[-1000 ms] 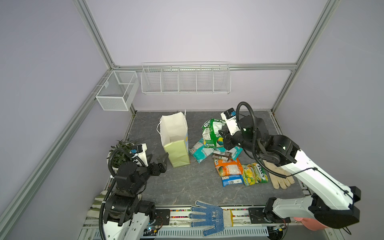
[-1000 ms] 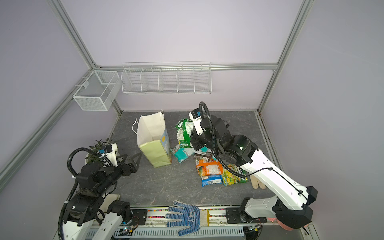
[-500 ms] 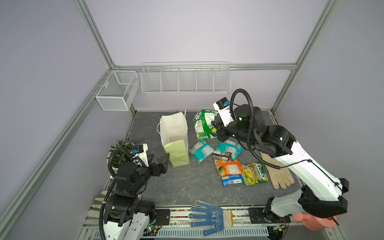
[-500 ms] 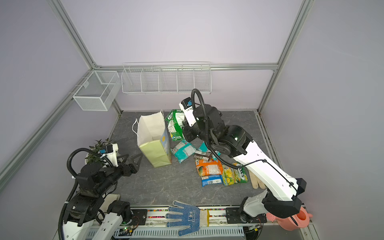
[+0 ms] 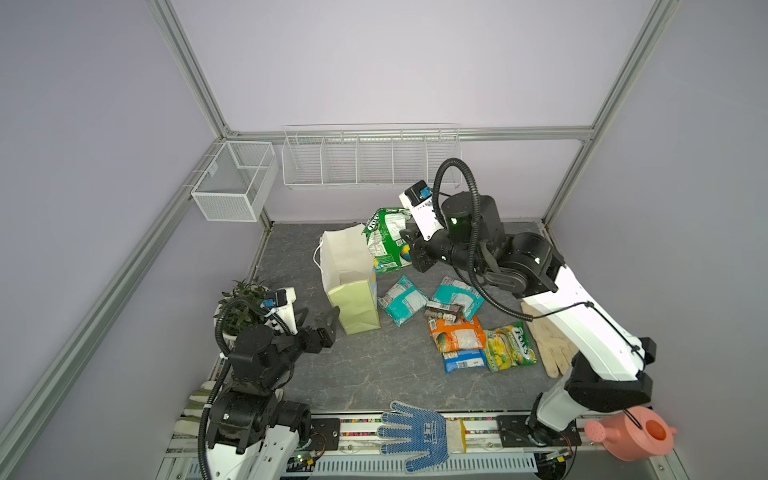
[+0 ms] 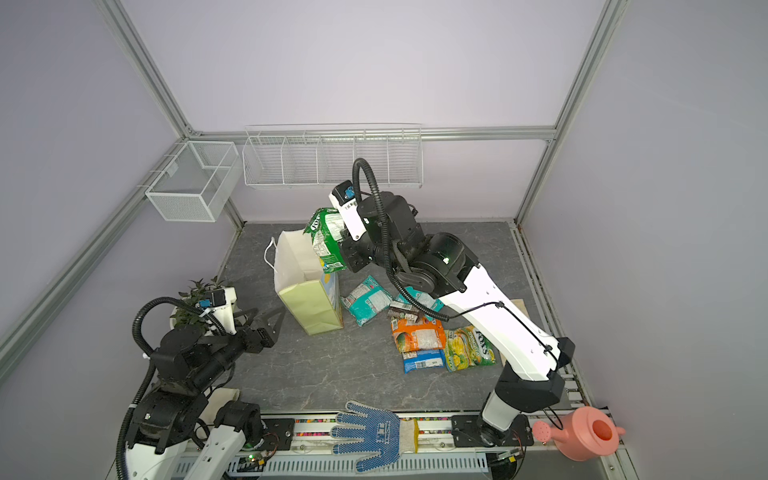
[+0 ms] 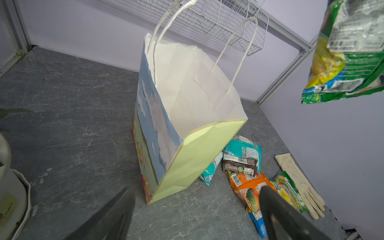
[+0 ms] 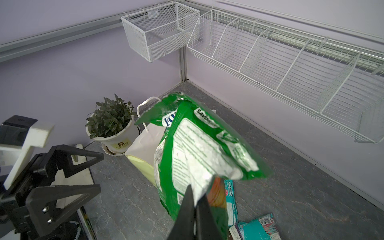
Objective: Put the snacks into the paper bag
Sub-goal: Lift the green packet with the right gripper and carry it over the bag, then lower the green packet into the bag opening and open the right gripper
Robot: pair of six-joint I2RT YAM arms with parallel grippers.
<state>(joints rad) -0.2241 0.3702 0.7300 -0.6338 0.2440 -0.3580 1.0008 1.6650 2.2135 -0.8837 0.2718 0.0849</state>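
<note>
**One packet up at the bag, six left on the table.**

Your right gripper (image 8: 194, 200) is pinched tight on one end of the green packet (image 5: 386, 241) and holds it in the air by the right rim of the paper bag (image 5: 347, 259), not yet released. Your left gripper (image 5: 318, 318) stands wide and empty beside the bag's yellow-green side. What shows of the bag's inside looks empty. To its right lie two teal packets (image 5: 402, 300), the brown bar (image 5: 444, 309), and the orange packet (image 5: 456, 336), blue packet (image 5: 463, 360) and yellow-green packet (image 5: 509, 345).
</note>
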